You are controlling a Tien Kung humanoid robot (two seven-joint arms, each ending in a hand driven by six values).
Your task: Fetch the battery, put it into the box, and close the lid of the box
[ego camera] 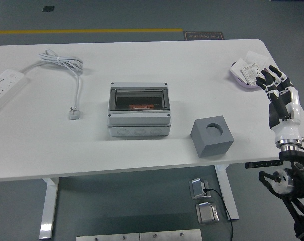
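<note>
Right hand (280,100) hovers at the white table's (51,145) right edge, fingers (270,80) spread and holding nothing, just short of the shallow lilac dish (240,79) of small batteries; far left of the dish sits the grey plastic box (138,110), smoked clear lid down

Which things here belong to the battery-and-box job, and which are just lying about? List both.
Job:
- grey box with dark lid
- dish of small packs, possibly the batteries
- right hand, fingers extended beside the dish

Lying about:
- grey cube with round hole
- white power strip
- white cable with plug
</note>
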